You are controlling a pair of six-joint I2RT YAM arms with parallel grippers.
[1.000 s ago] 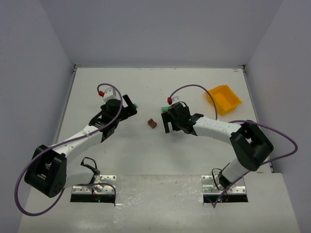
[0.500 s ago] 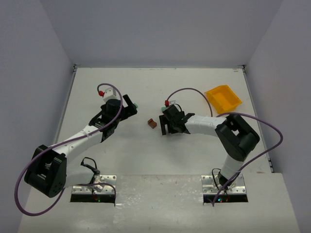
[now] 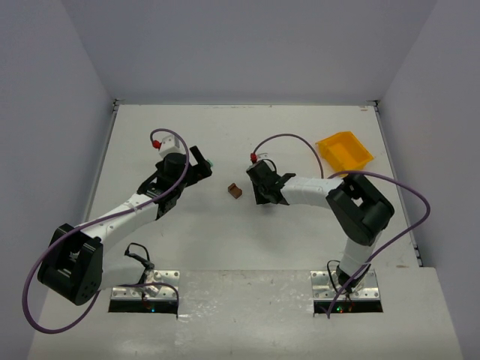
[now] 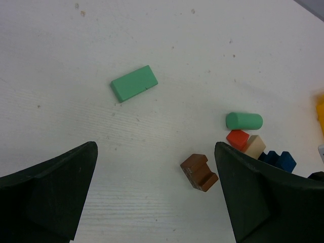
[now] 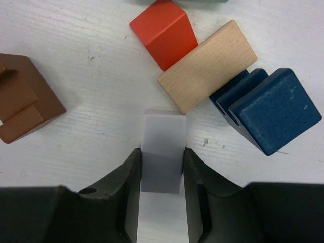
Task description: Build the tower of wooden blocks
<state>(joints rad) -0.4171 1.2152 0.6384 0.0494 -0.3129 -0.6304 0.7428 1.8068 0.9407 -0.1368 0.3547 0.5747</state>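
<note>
In the right wrist view my right gripper [image 5: 162, 156] is shut on a small white block [image 5: 163, 136] that rests on the table, both jaws touching its sides. Just beyond it lie a natural wood block [image 5: 207, 67], a red block [image 5: 163, 31] and a notched blue block [image 5: 266, 109]. The notched brown block [image 5: 23, 98] lies to the left. My left gripper [image 4: 154, 152] hangs open above the table with nothing between its fingers. Ahead of it are the brown block [image 4: 199, 172], a flat green block [image 4: 134, 83] and a green cylinder [image 4: 244, 120].
A yellow bin [image 3: 344, 152] stands at the back right of the table. The brown block [image 3: 235, 190] lies between the two grippers in the top view. Grey walls enclose the white table [image 3: 225, 232] on three sides.
My right gripper went from wide open to shut on the white block, and its arm shifted a little to the left. The left arm has not moved.
</note>
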